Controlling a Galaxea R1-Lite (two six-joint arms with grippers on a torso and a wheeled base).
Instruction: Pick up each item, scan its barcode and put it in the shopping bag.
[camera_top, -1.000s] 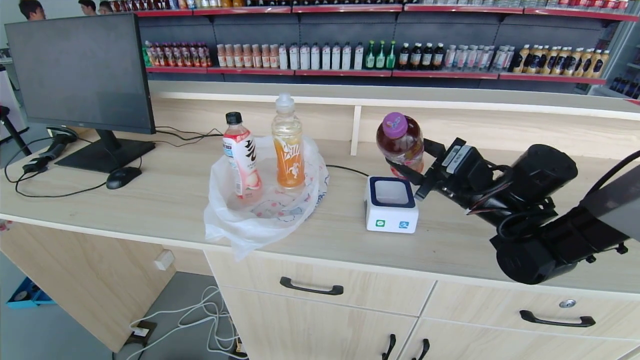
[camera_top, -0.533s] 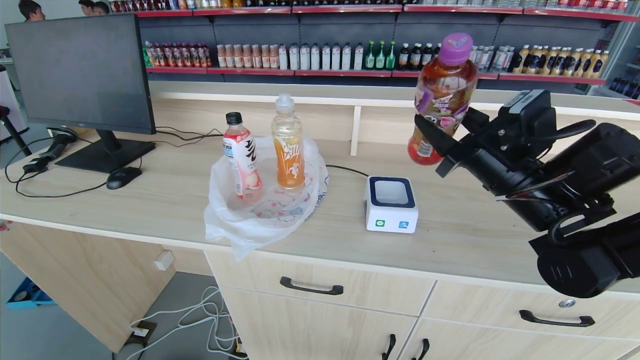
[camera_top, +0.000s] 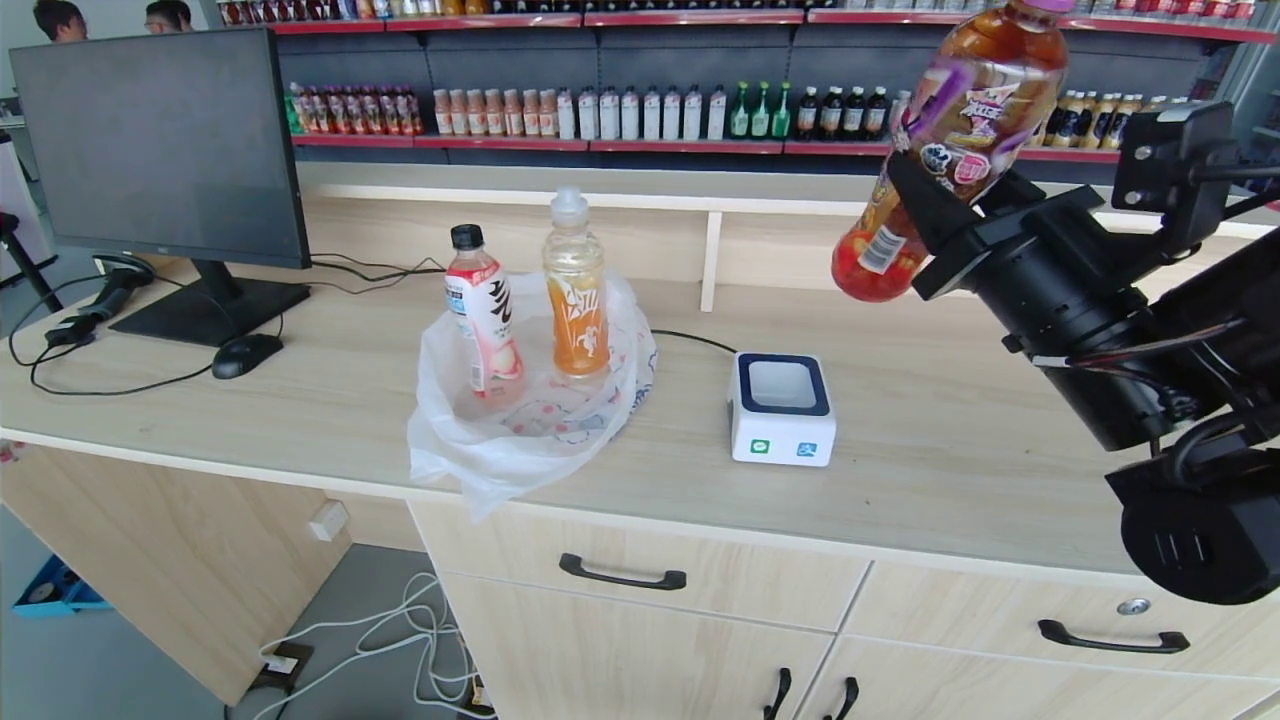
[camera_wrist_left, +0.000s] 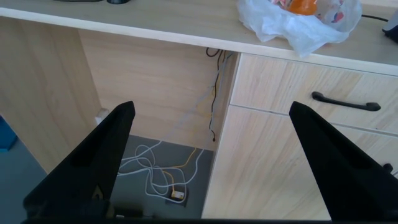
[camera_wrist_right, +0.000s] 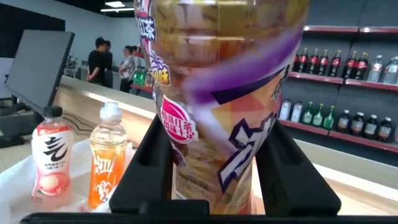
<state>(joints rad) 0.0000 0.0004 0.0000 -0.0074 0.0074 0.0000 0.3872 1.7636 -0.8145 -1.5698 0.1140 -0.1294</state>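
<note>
- Presently, the tea bottle (camera_top: 955, 130) is held high above the counter (camera_top: 940, 440) by the right gripper (camera_top: 915, 205). It is tilted, with the cap up and the base lowest.
- The right gripper is closed around the lower half of the bottle. In the right wrist view, one finger is seen on each side of the tea bottle (camera_wrist_right: 217, 93), over the label.
- The left gripper (camera_wrist_left: 211, 162) is wide open and holds nothing. It is placed low, in front of the cabinet under the counter.
- The bottle looks almost full, so it is judged rather heavy for its size, and the liquid may shift when it is turned.
- The plastic wall is probably thin and the label film smooth. A firm but not crushing hold on the straight body is judged best, and the neck is better avoided.
- A barcode patch is seen near the base, below the fingers, so it is not covered by the present hold.
- The scanner (camera_top: 782, 405) stands on the counter, lower and to the left of the bottle.
- The shopping bag (camera_top: 530, 425) is further left, with a pink bottle (camera_top: 484, 320) and an orange bottle (camera_top: 576, 290) upright inside it.
</note>
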